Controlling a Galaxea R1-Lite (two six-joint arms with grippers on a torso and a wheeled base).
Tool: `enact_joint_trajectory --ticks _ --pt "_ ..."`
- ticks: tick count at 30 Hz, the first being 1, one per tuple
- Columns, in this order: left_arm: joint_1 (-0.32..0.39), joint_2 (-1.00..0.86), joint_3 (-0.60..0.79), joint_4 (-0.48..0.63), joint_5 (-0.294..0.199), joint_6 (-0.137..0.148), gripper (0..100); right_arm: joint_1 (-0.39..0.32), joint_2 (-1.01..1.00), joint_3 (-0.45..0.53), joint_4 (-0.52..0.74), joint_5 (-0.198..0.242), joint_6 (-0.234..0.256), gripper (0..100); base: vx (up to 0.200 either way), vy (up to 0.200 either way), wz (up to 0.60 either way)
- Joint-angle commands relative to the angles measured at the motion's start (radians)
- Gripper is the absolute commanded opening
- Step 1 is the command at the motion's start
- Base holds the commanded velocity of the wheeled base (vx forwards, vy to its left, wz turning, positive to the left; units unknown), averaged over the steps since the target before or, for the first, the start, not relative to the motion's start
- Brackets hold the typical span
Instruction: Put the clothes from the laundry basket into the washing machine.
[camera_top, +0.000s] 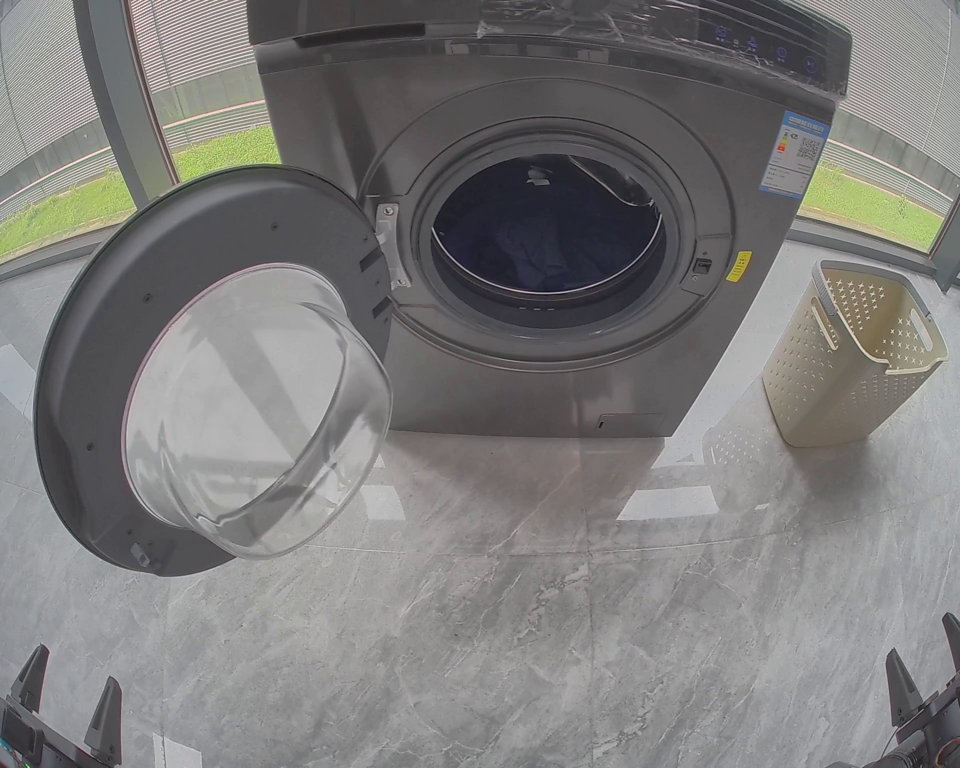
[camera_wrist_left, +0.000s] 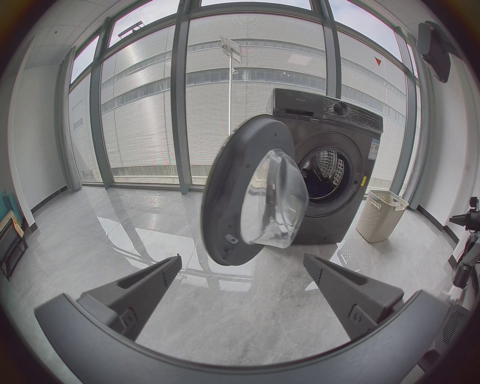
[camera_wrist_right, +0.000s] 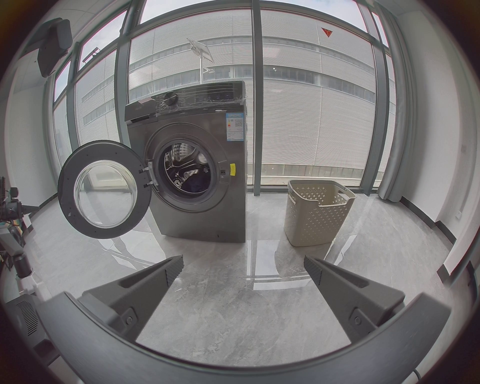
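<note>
In the head view, a grey metal front-loading washing machine (camera_top: 480, 395) stands on the pale grey marble floor (camera_top: 560, 620). Its round grey door (camera_top: 110, 330), which has a bulged clear window, is swung fully open toward the robot's left. Dark blue clothes (camera_top: 545, 235) lie inside the drum, behind the open mouth. A cream perforated plastic laundry basket (camera_top: 850, 355) stands on the floor just beside the machine, on the robot's right, apart from it. The left claw (camera_top: 70, 690) and the right claw (camera_top: 925, 655) are low at the near corners, well apart from the machine and the basket. In the left wrist view, the left claw (camera_wrist_left: 241, 260) has its two dark fingers spread wide and nothing is between them. Beyond it, the open door (camera_wrist_left: 225, 200) hides part of the washing machine (camera_wrist_left: 350, 135), and the laundry basket (camera_wrist_left: 381, 215) stands farther off. In the right wrist view, the right claw (camera_wrist_right: 243, 260) is also spread wide and holds nothing. The washing machine (camera_wrist_right: 220, 200), its open door (camera_wrist_right: 104, 189) and the laundry basket (camera_wrist_right: 317, 212) stand before tall glass windows (camera_wrist_right: 320, 110), and a piece of the dark clothes (camera_wrist_right: 192, 180) shows in the drum.
</note>
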Motion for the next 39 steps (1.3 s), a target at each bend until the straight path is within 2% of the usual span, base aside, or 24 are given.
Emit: enact_joint_trajectory --ticks 1,8,23,34,36,37,38,39 --pt "0.0 -0.011 0.017 0.0 0.002 0.002 100 0.0 -0.01 0.016 0.0 0.001 0.0 100 0.0 0.2 0.0" --pt "0.0 -0.011 0.017 0.002 -0.001 0.008 100 0.0 -0.01 0.016 0.0 0.001 0.0 100 0.0 0.2 0.0" --pt "0.0 -0.011 0.017 0.0 -0.001 0.014 100 -0.002 -0.01 0.018 0.0 -0.001 0.0 100 0.0 0.0 0.0" --pt "0.0 -0.011 0.017 -0.003 -0.001 0.002 100 0.0 -0.008 0.018 0.0 -0.001 0.0 100 0.0 0.0 0.0" --pt "0.002 -0.011 -0.017 -0.035 0.004 -0.023 100 0.0 -0.01 0.018 0.0 -0.001 0.0 100 0.0 0.0 0.0" --pt "0.003 -0.011 -0.03 -0.043 0.004 -0.026 100 0.0 -0.008 0.018 0.0 -0.001 0.0 100 0.0 0.0 0.0" --pt "0.002 0.021 -0.124 -0.063 -0.004 -0.046 100 0.0 -0.008 0.018 0.0 0.001 0.0 100 0.0 0.0 0.0" --pt "-0.003 0.054 -0.165 -0.058 -0.005 -0.046 100 0.0 -0.008 0.018 0.0 -0.001 0.0 100 0.0 0.0 0.0"
